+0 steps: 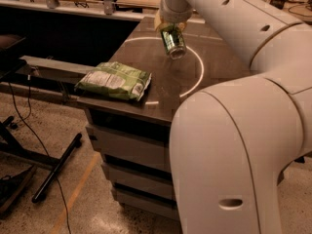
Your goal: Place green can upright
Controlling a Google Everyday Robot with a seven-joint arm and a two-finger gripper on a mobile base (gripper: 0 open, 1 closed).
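The green can point(173, 41) hangs tilted in the air above the dark table point(170, 89), its silver end pointing down and to the right. My gripper point(169, 27) comes down from the white arm at the top and is shut on the can's upper end. The can is clear of the table surface, over the white circle marked on it.
A green-and-white chip bag point(114, 81) lies flat at the table's front left corner. My large white arm point(234, 130) fills the right side and hides much of the table. A black stand leg point(53, 167) lies on the floor at left. Benches run along the back.
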